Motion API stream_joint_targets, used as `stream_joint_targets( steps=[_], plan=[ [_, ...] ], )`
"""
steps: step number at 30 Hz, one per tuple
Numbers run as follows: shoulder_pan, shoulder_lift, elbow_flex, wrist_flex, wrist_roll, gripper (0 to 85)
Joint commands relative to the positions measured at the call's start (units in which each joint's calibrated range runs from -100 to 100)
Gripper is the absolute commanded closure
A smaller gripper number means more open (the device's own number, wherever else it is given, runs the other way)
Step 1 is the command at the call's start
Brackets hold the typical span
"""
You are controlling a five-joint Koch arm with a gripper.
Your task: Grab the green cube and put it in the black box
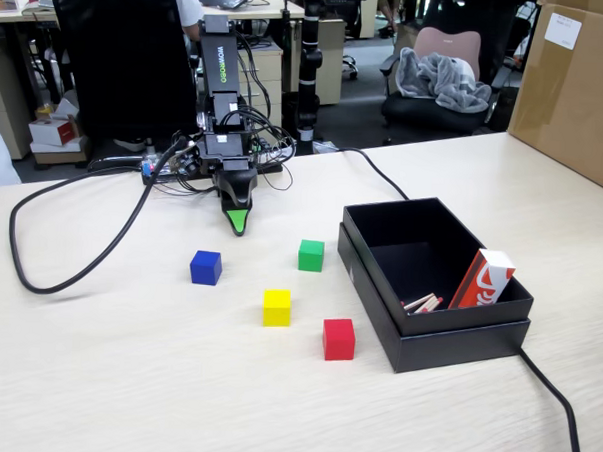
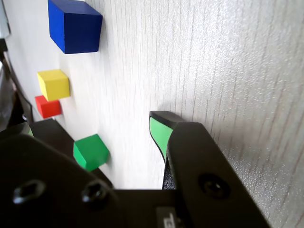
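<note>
The green cube [image 1: 311, 254] sits on the pale wooden table, just left of the black box [image 1: 446, 347] and a little apart from it. My gripper [image 1: 238, 221] hangs tip-down over the table, to the left of and behind the cube in the fixed view. The wrist view shows my gripper [image 2: 92, 128] open: one green-padded fingertip [image 2: 159, 133] stands at the right and the other jaw's tip shows at the far left. Nothing is between them. Further off in that view the green cube [image 2: 90, 152] lies beside the black box [image 2: 54, 134].
A blue cube [image 1: 206, 267], a yellow cube [image 1: 276, 307] and a red cube [image 1: 339, 339] lie near the green one. The box holds a red-and-white packet [image 1: 482, 279]. A black cable [image 1: 70, 256] loops at the left. A brown carton [image 1: 578, 88] stands at the back right.
</note>
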Motion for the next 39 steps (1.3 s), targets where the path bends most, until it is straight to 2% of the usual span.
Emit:
stream_joint_targets(
  steps=[1,21,29,35,39],
  plan=[
    [0.34,0.49,-0.3,-2.09,-0.24,37.0],
    [0.78,0.26,0.25,-3.04,-0.05,37.8],
    [0.73,0.14,11.22,-15.74,0.54,37.8],
    [2.88,0.37,28.63,-39.07,4.98,37.8],
    [4.79,1.52,38.15,-48.31,7.18,37.8]
  ],
)
